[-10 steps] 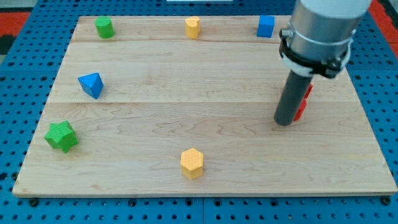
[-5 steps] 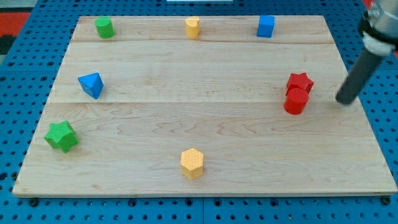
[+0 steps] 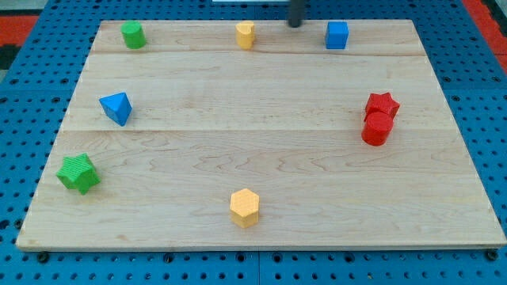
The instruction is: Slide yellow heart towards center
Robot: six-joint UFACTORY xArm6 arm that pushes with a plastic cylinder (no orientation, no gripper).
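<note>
The yellow heart point(image 3: 245, 34) sits near the board's top edge, a little left of the middle. My tip point(image 3: 295, 24) is at the view's top edge, to the right of the heart and apart from it, between it and the blue cube point(image 3: 337, 35). Only the rod's lower end shows.
A green block point(image 3: 132, 35) sits at the top left. A blue triangular block point(image 3: 116, 108) and a green star point(image 3: 78, 173) are at the left. A yellow hexagon point(image 3: 245, 207) is at the bottom middle. A red star point(image 3: 382, 105) touches a red cylinder point(image 3: 376, 129) at the right.
The rod moved from beside the red blocks, out past the board's right edge, then to the top edge near the yellow heart. Only the blue cube has moved, slightly.
</note>
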